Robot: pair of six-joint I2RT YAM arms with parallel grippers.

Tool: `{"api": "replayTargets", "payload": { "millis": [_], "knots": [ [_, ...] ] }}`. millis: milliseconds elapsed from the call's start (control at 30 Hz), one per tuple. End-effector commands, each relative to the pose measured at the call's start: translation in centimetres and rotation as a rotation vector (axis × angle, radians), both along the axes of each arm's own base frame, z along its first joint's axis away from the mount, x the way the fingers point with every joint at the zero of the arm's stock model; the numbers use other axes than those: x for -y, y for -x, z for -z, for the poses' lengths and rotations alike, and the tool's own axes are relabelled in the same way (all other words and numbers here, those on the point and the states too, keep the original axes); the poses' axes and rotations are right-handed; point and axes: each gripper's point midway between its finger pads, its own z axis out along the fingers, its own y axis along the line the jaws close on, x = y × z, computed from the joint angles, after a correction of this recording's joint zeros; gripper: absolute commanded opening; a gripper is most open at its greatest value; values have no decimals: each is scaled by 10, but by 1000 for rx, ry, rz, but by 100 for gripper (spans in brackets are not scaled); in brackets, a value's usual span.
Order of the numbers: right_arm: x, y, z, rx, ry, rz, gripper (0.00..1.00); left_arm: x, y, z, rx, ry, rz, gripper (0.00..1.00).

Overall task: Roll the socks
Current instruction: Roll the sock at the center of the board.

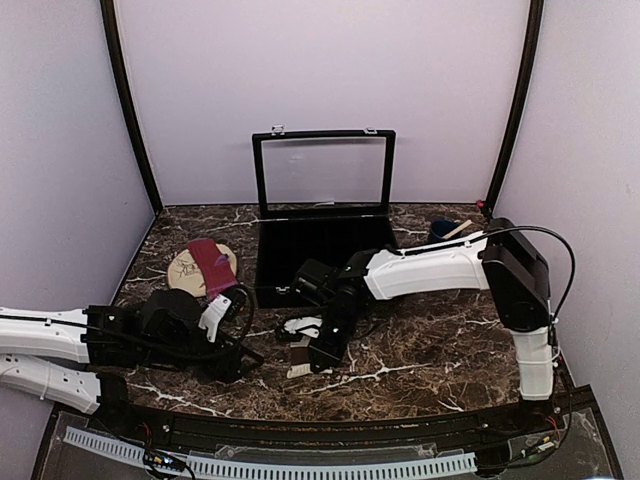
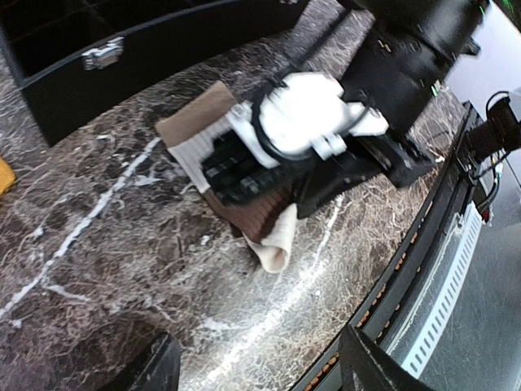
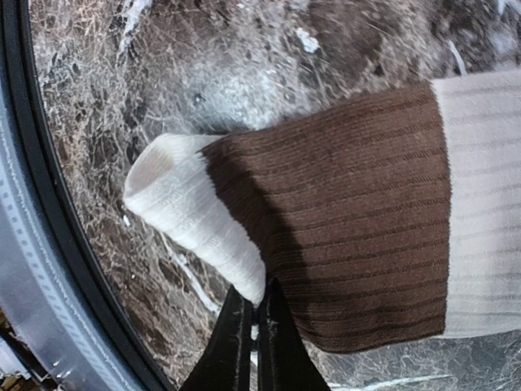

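The cream-beige sock (image 3: pixel 342 228) with a wide brown band lies on the marble table near the front, its cream end curled into a small roll (image 3: pixel 175 204). My right gripper (image 3: pixel 259 314) is shut on that rolled edge, a bit of cream fabric pinched between its jaws. From above, the right gripper (image 1: pixel 316 352) is pressed down on this sock (image 1: pixel 298 347). My left gripper (image 2: pixel 260 376) stands open just left of it, nothing between its fingers (image 2: pixel 155 368), looking at the same sock (image 2: pixel 273 236). The maroon-purple sock (image 1: pixel 210 262) lies apart on a tan oval mat (image 1: pixel 183 270) at the back left.
A black case (image 1: pixel 320 250) with its glass lid raised stands behind the sock, its latch (image 2: pixel 102 55) close by. A blue object (image 1: pixel 440 230) with a wooden stick sits at the back right. The black front rail (image 2: pixel 423 244) runs along the table's near edge.
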Motion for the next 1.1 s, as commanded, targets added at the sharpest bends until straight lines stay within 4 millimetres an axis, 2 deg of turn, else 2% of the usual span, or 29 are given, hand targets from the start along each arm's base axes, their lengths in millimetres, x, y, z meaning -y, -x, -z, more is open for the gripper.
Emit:
{"api": "replayTargets", "payload": {
  "millis": [0,200,333,567,833,1067],
  "knots": [
    [3,-1,-6,-119,-5,30,2,17,6,6,35,-5,59,70],
    [7,-2,-8,-187,3,24,2,40,15,27,62,-108,108,72],
    [9,0,-10,-217,1,17,2,49,10,40,103,-183,103,75],
    [12,6,-11,-246,0,11,2,66,0,43,174,-170,108,76],
    [13,9,-12,-262,-7,8,2,90,-6,55,178,-170,121,75],
    [15,15,-11,-282,-14,5,2,95,-9,61,176,-172,106,73]
  ]
}}
